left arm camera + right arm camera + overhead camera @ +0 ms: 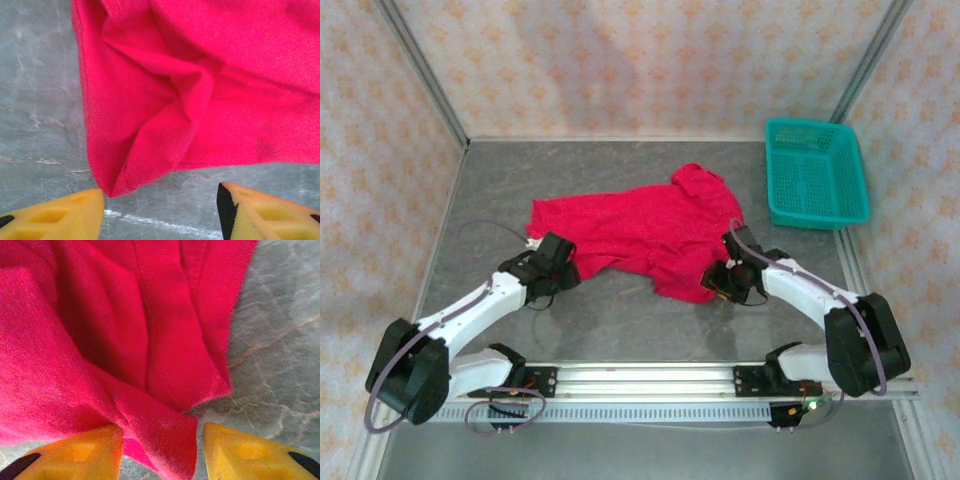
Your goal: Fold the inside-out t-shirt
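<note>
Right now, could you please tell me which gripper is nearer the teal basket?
Right. The right gripper is at the t-shirt's right edge, on the side of the teal basket; the left gripper is at its left edge, farther away.

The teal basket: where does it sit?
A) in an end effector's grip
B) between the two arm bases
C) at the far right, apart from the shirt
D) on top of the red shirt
C: the basket stands in the far right corner, with a gap between it and the shirt.
</note>
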### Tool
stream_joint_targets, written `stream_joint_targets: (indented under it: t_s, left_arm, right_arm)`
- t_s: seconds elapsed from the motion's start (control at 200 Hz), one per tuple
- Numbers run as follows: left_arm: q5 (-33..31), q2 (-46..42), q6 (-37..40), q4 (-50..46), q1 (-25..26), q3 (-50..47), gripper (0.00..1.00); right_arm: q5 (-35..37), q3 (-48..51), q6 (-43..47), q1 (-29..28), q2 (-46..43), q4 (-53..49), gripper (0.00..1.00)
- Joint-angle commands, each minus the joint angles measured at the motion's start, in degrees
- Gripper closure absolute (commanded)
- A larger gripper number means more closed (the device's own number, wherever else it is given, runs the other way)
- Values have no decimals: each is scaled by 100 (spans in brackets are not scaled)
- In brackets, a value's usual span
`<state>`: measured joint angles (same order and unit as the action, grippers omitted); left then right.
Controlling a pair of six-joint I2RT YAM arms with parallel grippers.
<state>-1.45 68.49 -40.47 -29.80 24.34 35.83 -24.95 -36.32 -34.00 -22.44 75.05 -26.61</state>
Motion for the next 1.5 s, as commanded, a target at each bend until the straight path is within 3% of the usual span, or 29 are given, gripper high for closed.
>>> stream_joint_targets:
  t_s: [0.0,0.06,0.18,0.245,0.3,0.395,0.455,0.686,0.816,0.956,1.151,1.221,1.281,1.386,1.491]
  left_arm:
    - [256,406,81,208,-19,90,37]
    - [232,663,133,214,-22,218,37]
    - [-166,1127,184,-5,-28,500,37]
    - [-411,1300,202,-173,-41,663,43]
    - [-522,1366,230,-272,-67,793,55]
    - [-658,1274,322,-570,-119,1135,87]
    - [-807,1115,389,-790,-186,1395,100]
    - [-819,653,686,-1193,-780,2333,100]
    - [-668,637,742,-1253,-1085,2732,100]
    - [-630,589,835,-1318,-1433,2684,96]
    - [-519,337,934,-1331,-2339,2266,92]
    - [-100,213,953,-1061,-2314,2120,87]
    - [132,156,1106,-848,-2239,1956,73]
    - [199,279,1237,-864,-2030,1893,59]
    - [393,600,1293,-918,-1902,1951,54]
  right_arm:
    - [34,-45,-233,-190,171,465,56]
    - [58,-92,-294,-275,270,535,62]
    - [88,-155,-346,-306,382,526,89]
    - [152,-177,-344,-310,309,417,100]
    - [217,-240,-318,-305,200,248,100]
    - [362,-596,-142,-275,-130,-363,100]
    - [577,-964,92,-112,-357,-901,100]
    - [1620,-2622,1290,1466,-949,-2661,100]
    - [2308,-3425,1479,2039,-982,-3061,100]
    - [2412,-3782,1441,2103,-831,-3130,100]
    - [2508,-3972,1442,2104,-773,-3098,100]
    - [2250,-3980,1410,2101,-755,-3007,100]
    - [2093,-3980,1388,2103,-754,-2936,100]
    - [1930,-4076,1387,2103,-508,-2902,100]
    - [1819,-4204,1393,2077,-315,-2841,100]
